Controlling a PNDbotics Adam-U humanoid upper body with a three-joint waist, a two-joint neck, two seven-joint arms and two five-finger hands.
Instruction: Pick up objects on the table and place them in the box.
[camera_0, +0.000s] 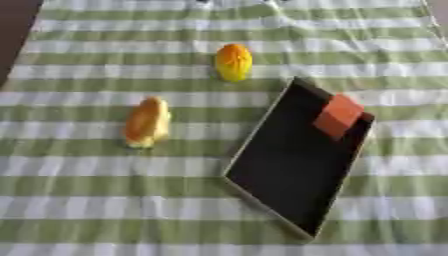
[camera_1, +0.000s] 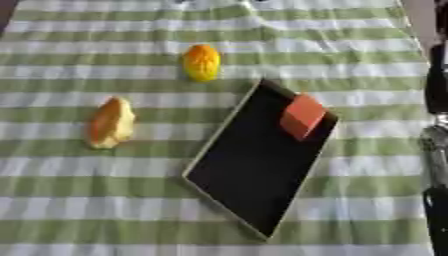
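On the counter (camera_0: 87, 200), covered w/ a green-and-white striped cloth, sits a shallow black rectangular box (camera_0: 289, 170) w/ a pale rim, turned at an angle, right of centre. Inside its far corner lies an orange-red block (camera_0: 338, 116), tilted, touching the box's far-right wall. Two items are outside the box: a rounded yellow-orange fruit-like piece (camera_0: 234, 62) just beyond the box's far corner, and a longer yellow-orange piece (camera_0: 146, 122) w/ a pale underside, well apart to the left. At the right edge of the right eye view a black-and-silver robot arm (camera_1: 435, 140) shows – no robot hand in either view, so can't tell how its fingers stand or whether it holds anything.
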